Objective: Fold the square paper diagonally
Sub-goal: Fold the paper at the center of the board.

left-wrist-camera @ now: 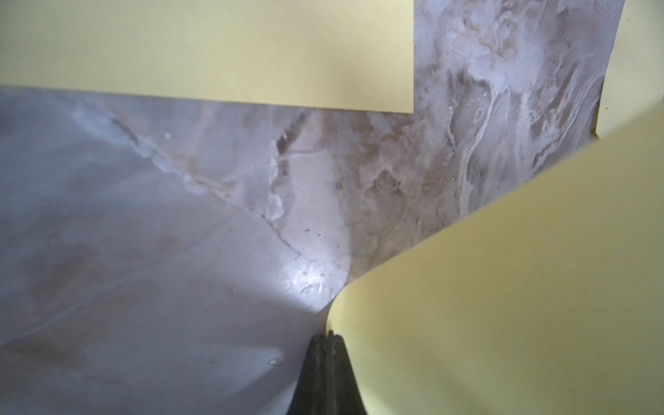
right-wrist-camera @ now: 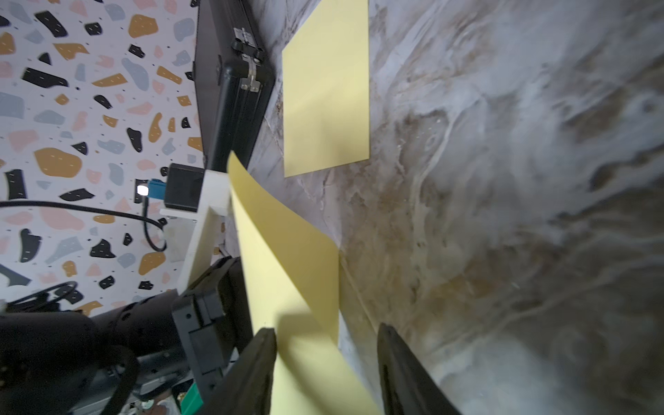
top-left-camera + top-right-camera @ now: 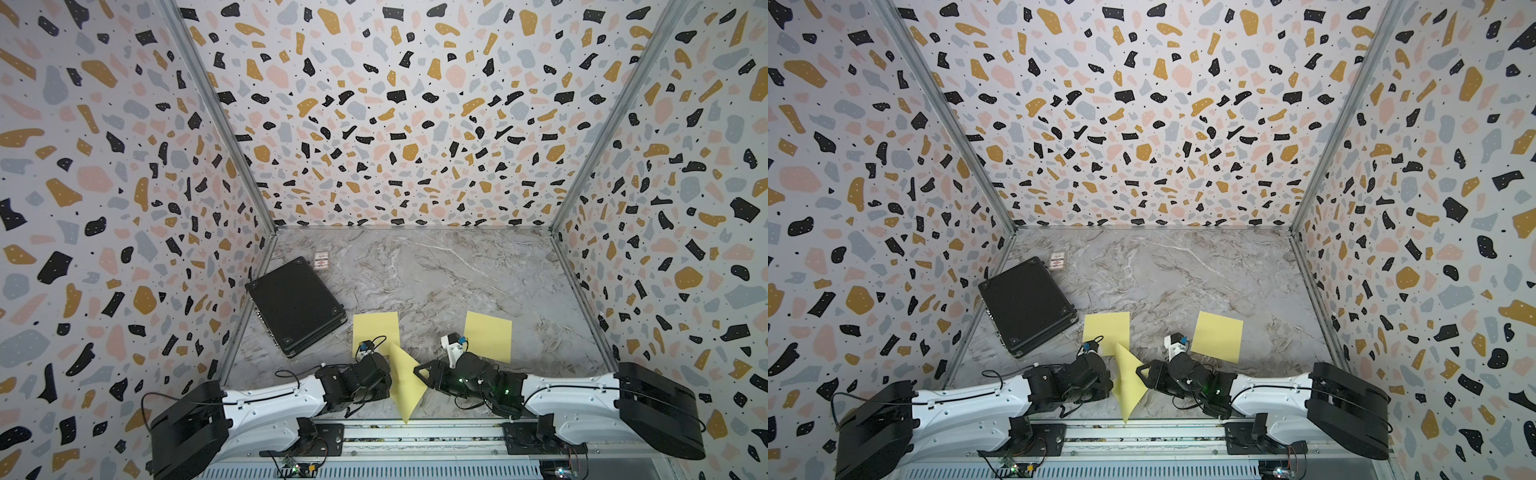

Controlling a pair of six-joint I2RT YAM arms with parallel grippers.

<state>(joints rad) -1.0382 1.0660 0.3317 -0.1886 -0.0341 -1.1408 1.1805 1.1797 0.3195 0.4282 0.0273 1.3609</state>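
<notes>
My left tool (image 1: 328, 334) pinches the paper (image 3: 405, 384) corner; my right tool (image 2: 325, 363), spread, should close on the opposite corner, aligned.

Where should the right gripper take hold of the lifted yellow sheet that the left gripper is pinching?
Probably its free corner facing the right gripper. The lifted sheet stands curled off the table, left gripper shut on the opposite side, so that corner lies between the open jaws already.

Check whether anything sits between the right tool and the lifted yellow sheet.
Nothing visible does. The right tool stands open with the lifted yellow sheet already passing between its fingers. The left tool pinches the same sheet at an edge.
</notes>
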